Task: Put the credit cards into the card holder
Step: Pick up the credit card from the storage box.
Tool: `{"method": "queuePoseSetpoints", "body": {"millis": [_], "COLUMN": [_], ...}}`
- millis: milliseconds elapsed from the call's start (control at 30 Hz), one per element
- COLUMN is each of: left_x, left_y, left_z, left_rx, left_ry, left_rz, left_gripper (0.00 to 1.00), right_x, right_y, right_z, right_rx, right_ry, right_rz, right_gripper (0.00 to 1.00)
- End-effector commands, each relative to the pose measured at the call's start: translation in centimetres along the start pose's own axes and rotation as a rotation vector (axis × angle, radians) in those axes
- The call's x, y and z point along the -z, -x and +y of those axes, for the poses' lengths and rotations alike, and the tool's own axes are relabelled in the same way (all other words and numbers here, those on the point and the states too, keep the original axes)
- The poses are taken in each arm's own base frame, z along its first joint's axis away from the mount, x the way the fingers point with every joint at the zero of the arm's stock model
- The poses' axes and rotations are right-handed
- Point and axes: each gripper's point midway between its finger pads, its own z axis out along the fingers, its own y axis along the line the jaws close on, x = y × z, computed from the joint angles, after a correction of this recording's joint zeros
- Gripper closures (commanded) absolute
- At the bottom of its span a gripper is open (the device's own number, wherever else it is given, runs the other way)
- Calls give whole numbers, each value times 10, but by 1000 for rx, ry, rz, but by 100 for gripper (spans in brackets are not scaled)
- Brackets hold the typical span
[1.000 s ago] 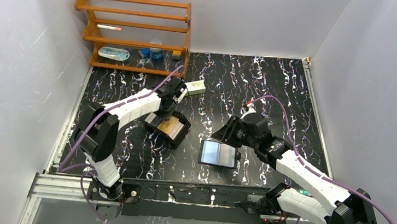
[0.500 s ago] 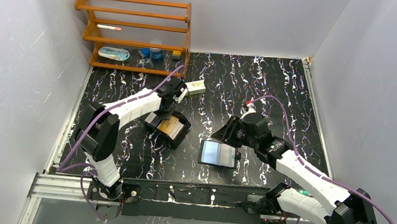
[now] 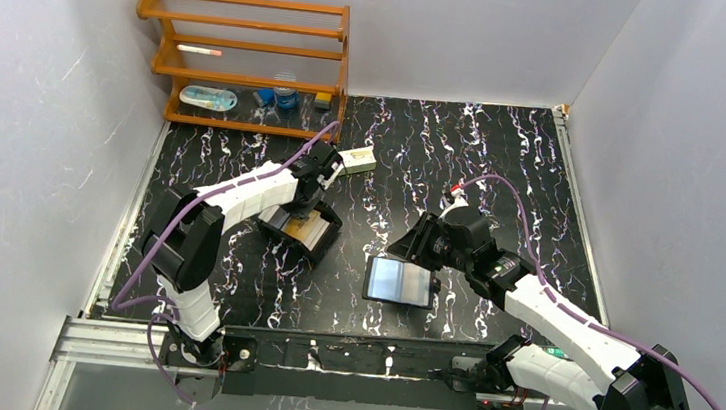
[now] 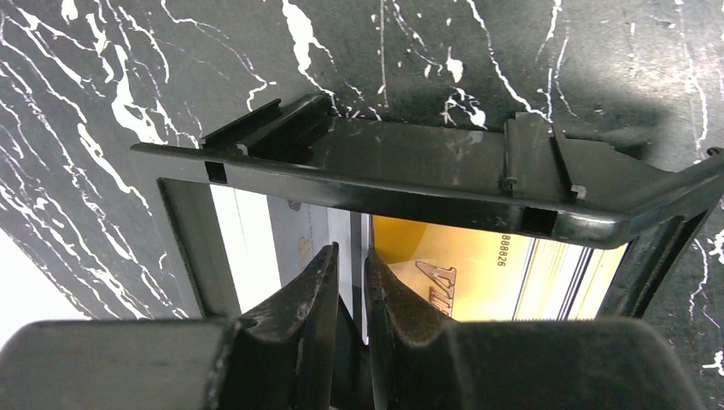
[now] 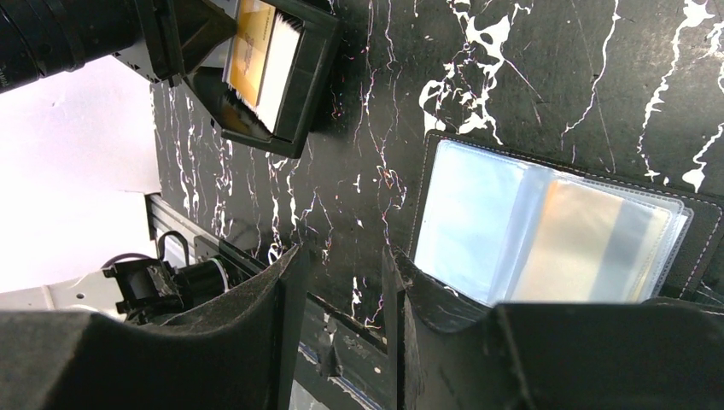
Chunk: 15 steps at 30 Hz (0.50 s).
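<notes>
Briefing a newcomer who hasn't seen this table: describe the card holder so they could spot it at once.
On the black marbled table, look near the front edge, beside the right end effector. The card holder lies opened flat, glossy blue-grey sleeves facing up. Unlike the deeper black box to its left, which has credit cards standing inside, it is thin and flat.

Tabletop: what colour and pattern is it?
The tabletop is black with white marble-like streaks, clearest in the top external view.

Left arm stretched forward, jaws seemingly almost together; right arm bent inward, jaws well apart.
</notes>
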Motion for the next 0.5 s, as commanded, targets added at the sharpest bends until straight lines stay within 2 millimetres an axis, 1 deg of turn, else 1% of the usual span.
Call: {"method": "queuePoseSetpoints", "body": {"millis": [0,133,267,467], "left_x": [3,7,7,6], "left_y": [0,7,6,2], "left_z": [18,25,28,34], "left_rx": [13,17,14,13], "left_ry": [88,115,134,173], "left_rz": [2,-19,-15,-6], "left_gripper": [83,83,83,84], "right_x": [5,4,3,2], "right_y": [13,13,11,12], "right_z": [15,15,13,14], "right_rx": [25,22,22,24], "right_ry": [36,37,31,34], "right_rz": [-42,-42,-38,-38], "right_gripper": [55,54,54,54]}}
